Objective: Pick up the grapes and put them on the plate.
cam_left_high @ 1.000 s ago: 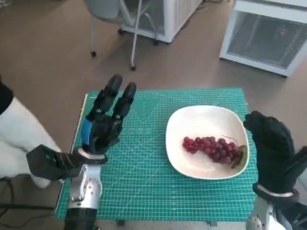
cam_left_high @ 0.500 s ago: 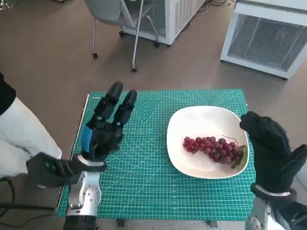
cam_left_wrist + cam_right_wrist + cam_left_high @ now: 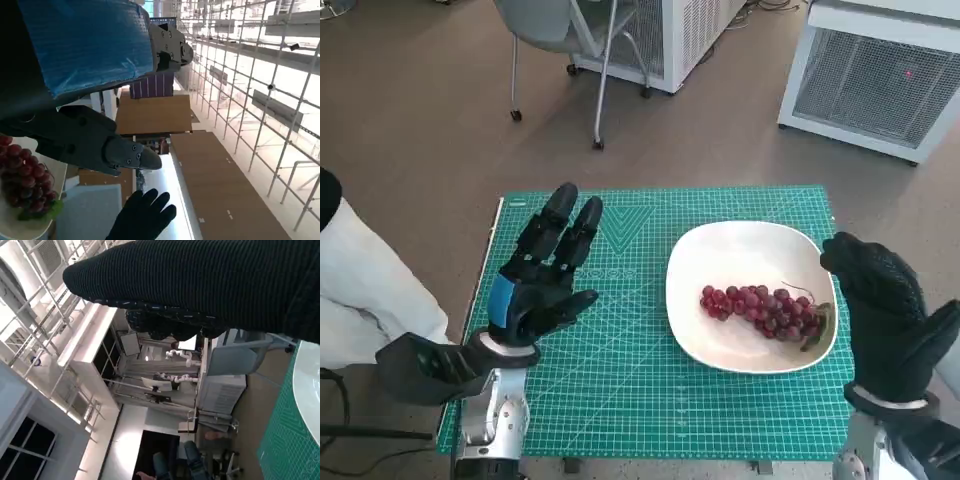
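A bunch of red grapes (image 3: 765,311) lies in the white plate (image 3: 740,245) on the right half of the green cutting mat (image 3: 620,390). My left hand (image 3: 542,270) is raised over the mat's left side, fingers spread, holding nothing. My gloved right hand (image 3: 885,310) is raised just right of the plate, holding nothing. In the left wrist view the grapes (image 3: 20,182) and plate rim (image 3: 25,231) show beside my left hand's fingers (image 3: 95,145), with the right glove (image 3: 142,215) beyond. The right wrist view shows the glove (image 3: 200,285) and a strip of the plate (image 3: 307,385).
A person in white with a black top (image 3: 420,365) sits at the mat's left edge. A chair (image 3: 560,40) and white appliances (image 3: 880,70) stand on the floor beyond the table. A seated person (image 3: 192,462) shows far off in the right wrist view.
My left hand has drifted slightly toward the near side of the mat, still spread. The right hand and the grapes have stayed put. The person at the left shifted a little.
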Tool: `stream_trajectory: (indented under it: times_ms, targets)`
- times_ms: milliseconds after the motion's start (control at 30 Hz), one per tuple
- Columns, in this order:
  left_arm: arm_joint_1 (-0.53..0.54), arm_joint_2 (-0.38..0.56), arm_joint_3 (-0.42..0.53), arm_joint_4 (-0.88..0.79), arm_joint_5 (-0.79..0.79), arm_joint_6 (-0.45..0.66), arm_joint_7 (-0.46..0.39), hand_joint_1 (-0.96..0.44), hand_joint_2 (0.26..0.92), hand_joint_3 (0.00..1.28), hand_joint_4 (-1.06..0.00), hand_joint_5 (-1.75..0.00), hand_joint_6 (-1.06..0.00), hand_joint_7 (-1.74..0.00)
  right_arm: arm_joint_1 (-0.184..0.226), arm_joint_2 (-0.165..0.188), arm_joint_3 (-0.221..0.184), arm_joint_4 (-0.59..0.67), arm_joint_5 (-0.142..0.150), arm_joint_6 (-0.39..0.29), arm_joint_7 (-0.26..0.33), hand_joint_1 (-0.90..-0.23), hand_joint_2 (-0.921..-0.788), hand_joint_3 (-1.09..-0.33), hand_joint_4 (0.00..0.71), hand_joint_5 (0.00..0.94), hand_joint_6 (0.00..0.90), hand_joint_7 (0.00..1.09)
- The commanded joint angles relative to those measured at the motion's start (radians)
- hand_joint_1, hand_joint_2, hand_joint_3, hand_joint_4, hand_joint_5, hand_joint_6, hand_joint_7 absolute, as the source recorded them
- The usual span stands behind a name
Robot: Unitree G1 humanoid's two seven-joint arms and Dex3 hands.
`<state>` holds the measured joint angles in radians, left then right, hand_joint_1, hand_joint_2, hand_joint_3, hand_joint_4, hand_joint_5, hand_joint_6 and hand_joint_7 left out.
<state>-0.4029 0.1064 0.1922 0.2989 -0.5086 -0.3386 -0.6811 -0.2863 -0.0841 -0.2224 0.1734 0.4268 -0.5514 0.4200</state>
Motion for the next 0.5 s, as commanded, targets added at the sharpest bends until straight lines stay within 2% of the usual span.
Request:
stream_trajectory:
  times_ms: [33, 500]
  targets:
    - [0.017, 0.0, -0.003, -0.009, 0.028, -0.027, 0.009, -0.1, 0.921, 0.07, -0.11, -0.01, -0.22, -0.04, 0.008, -0.005, 0.002, 0.012, 0.002, 0.013, 0.009, -0.407, -0.921, -0.572, 0.49, 0.371, 0.273, 0.83]
    - [0.029, 0.002, -0.009, -0.021, 0.03, -0.009, 0.015, -0.13, 0.921, 0.07, -0.13, -0.01, -0.21, -0.04, -0.001, -0.005, 0.0, 0.023, 0.01, 0.013, 0.021, -0.41, -0.921, -0.57, 0.49, 0.372, 0.275, 0.82]
